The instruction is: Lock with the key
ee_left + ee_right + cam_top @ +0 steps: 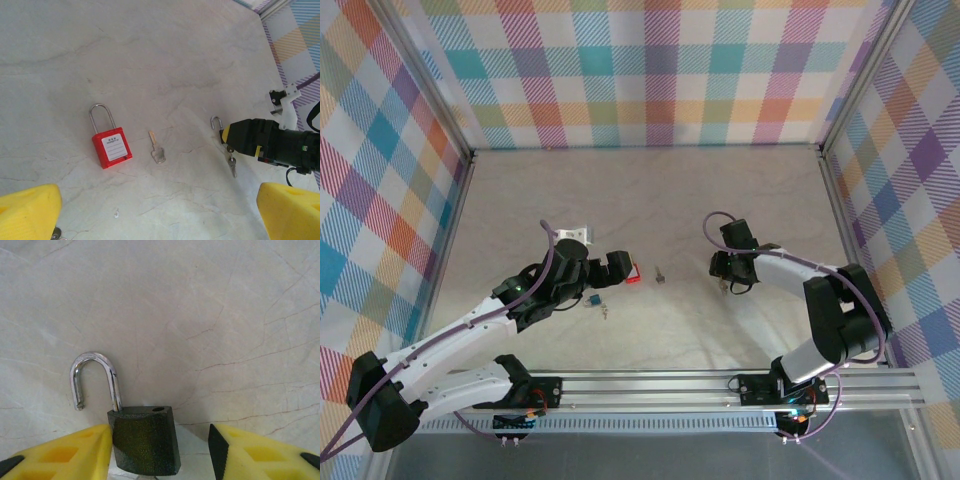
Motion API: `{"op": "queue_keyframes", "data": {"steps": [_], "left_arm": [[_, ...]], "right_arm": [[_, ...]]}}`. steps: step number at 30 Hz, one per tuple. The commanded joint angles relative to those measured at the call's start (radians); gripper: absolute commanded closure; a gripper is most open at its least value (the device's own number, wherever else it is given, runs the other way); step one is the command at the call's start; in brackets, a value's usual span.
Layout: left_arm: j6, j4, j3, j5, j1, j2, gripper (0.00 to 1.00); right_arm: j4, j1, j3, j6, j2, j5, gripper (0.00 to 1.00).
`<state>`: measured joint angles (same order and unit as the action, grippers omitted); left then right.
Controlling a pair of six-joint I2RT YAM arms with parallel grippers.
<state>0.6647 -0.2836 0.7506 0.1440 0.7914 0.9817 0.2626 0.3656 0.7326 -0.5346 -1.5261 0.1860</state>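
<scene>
The right gripper [160,437] stood half-open around the dark padlock [144,442]; it needed centring before squeezing the body, clear of the shackle [95,372]. The left gripper [157,200] hung wide.

I count three padlocks on the table: one red plastic-bodied padlock [112,149], one dark metal padlock [145,442] and one small blue padlock. Keys, at least three: one loose silver key [157,150], a second silver key [232,166] by the dark lock and another by the blue one.
</scene>
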Motion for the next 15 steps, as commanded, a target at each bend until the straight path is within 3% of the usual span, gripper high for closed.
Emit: {"op": "queue_keyframes", "data": {"steps": [1, 5, 8, 15], "left_arm": [[-0.015, 0.022, -0.006, 0.02, 0.013, -0.008, 0.0], [-0.016, 0.023, -0.004, 0.019, 0.012, -0.006, 0.0], [-0.018, 0.019, -0.001, 0.018, 0.014, -0.009, 0.0], [-0.015, 0.018, -0.009, 0.021, 0.014, -0.013, 0.0]], "right_arm": [[0.02, -0.004, 0.021, 0.009, -0.019, 0.002, 0.46], [-0.001, -0.004, 0.026, 0.015, -0.046, -0.048, 0.48], [0.001, -0.005, 0.029, 0.012, -0.053, -0.06, 0.62], [-0.005, -0.006, 0.016, -0.002, -0.051, -0.071, 0.62]]}}
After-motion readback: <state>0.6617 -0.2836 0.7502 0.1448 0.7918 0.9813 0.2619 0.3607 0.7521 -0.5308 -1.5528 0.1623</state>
